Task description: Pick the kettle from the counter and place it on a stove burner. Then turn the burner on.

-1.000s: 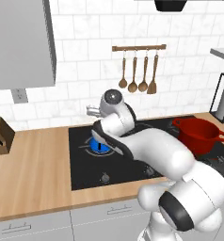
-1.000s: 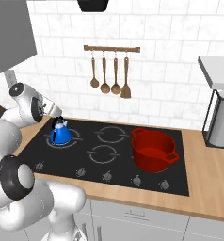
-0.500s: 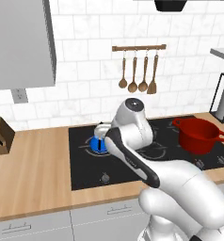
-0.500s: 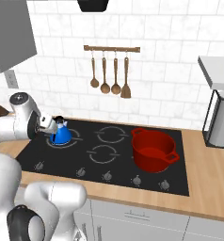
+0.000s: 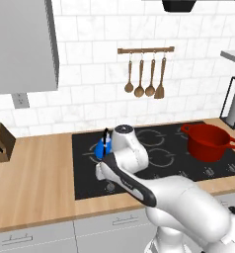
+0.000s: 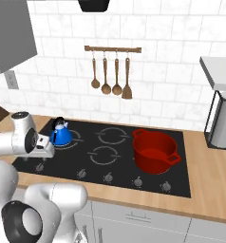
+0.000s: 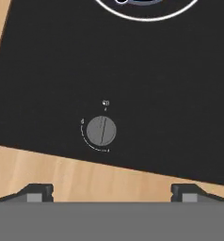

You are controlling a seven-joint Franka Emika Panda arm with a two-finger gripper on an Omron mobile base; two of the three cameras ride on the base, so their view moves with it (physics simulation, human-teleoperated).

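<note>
So the hand [image 7: 112, 193] is spread wide and empty, and the burner knob [image 7: 101, 130] sits just ahead of it, a touch left of centre between the fingertips, kettle [image 6: 62, 135] already on the stove burner [image 7: 147, 12] further ahead.

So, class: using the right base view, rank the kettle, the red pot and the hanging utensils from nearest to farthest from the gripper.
1. The kettle: just right of the gripper, on the cooktop's back-left ring.
2. The red pot: across the cooktop, on its right side.
3. The hanging utensils: up on the wall rail, behind the cooktop; close to the pot's rank, so least certain.
</note>
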